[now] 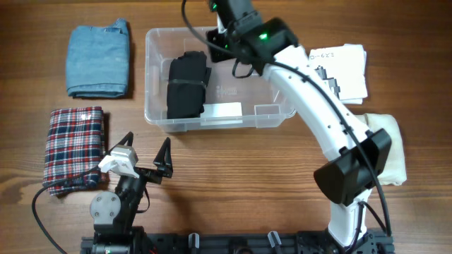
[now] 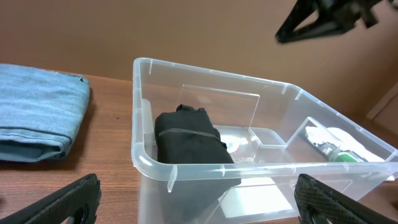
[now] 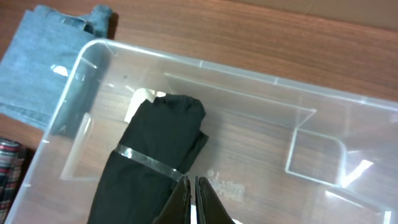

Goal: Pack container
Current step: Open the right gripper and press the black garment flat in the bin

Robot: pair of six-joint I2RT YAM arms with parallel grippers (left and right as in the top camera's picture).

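nearest the robot, the left gripper sits low over the wooden table, its two black fingers spread wide and holding nothing. just to its left lies a folded red, white and navy plaid cloth.

straight ahead of that gripper stands the container, a clear plastic bin with rounded corners, a thick rim and a small white label by its near wall. it is upright with its open side up. its long axis runs left to right across the table, so one long wall faces the left gripper.

inside, at the bin's left end, a folded black garment lies the short way, from near wall to far wall, with a clear strip across its middle. the right gripper hangs above the bin, over the garment's right edge, its fingers pressed together on nothing.

further ahead of the left gripper, left of the bin, lies a folded blue denim piece. well to the right of the right gripper are white papers and a cream cloth.
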